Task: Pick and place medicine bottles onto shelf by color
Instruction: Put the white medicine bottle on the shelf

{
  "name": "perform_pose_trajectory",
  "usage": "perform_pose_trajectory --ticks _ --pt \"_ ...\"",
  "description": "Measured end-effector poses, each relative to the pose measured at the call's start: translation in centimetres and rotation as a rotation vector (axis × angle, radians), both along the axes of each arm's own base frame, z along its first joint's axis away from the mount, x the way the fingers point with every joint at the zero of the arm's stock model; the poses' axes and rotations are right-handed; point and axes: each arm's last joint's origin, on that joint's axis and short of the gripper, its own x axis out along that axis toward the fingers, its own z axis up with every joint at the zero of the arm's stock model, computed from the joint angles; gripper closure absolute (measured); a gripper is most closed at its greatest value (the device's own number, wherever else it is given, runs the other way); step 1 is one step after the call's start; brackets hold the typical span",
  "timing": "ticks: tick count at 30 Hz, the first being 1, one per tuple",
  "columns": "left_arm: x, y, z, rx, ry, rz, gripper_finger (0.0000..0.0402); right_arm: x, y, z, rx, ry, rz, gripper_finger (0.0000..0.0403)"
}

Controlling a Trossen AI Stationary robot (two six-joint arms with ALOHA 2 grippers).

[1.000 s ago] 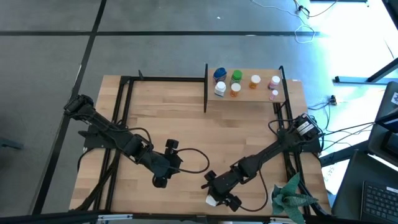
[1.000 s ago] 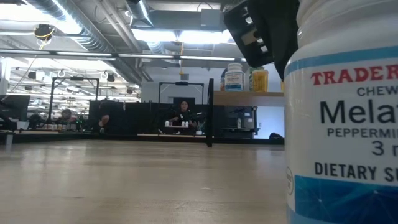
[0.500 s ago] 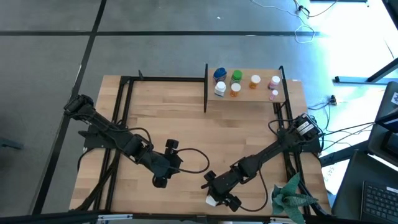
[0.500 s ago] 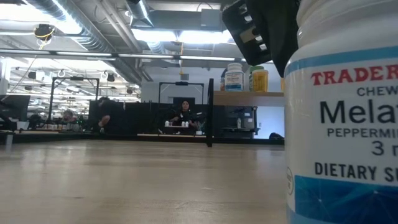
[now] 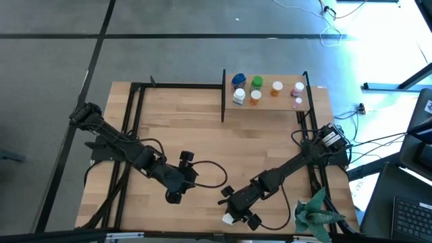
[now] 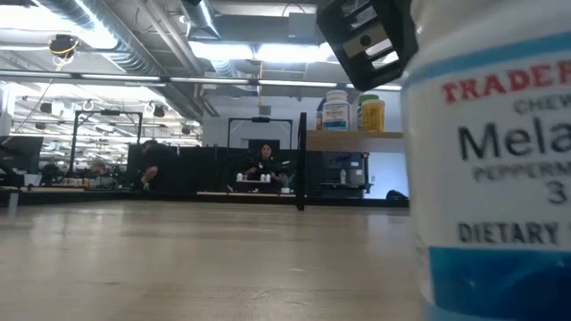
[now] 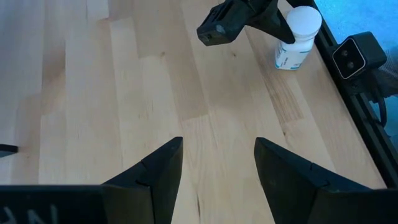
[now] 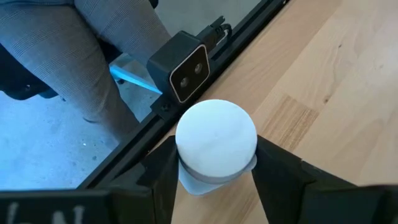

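- The right end effector (image 5: 233, 214) is low at the near edge of the table (image 5: 202, 135), about 6 o'clock in the high view.
- Its two fingers (image 8: 283, 180) stand on either side of a white-capped bottle (image 8: 216, 144), pressing against it just under the cap; the end effector is clamped on it.
- That bottle (image 7: 296, 37) has a white body with a blue band, and is tilted between the fingers, next to the black frame rail and a small camera block (image 7: 353, 56).
- In the low view the same bottle (image 6: 491, 169) fills the 3 o'clock side, right in front of the lens.
- The left end effector (image 5: 174, 195) hovers over bare wood at about 7 o'clock in the high view, well apart from the bottle.
- Its fingers (image 7: 155, 174) are spread apart with nothing between them.
- The shelf (image 5: 266, 101) sits at the far edge, about 1 o'clock.
- On it stand a blue-capped bottle (image 5: 237, 81), a green one (image 5: 256, 83), two orange ones (image 5: 277, 88), a white one (image 5: 238, 98) and two pink ones (image 5: 298, 88).
- A green plant (image 5: 317, 214) lies at 5 o'clock, beside the right arm.
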Motion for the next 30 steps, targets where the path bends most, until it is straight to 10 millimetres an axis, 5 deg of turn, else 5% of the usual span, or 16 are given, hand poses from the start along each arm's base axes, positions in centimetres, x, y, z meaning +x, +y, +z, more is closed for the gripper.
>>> perform_pose_trajectory --ticks 15,30 --pt "0.0 0.0 0.0 0.000 0.000 0.000 0.0209 -0.4 -0.4 0.7 -0.041 0.007 -0.030 0.0221" --pt "0.0 0.0 0.0 0.002 0.002 0.000 0.0209 -5.6 -5.0 10.1 -0.206 -0.036 -0.300 0.0221"
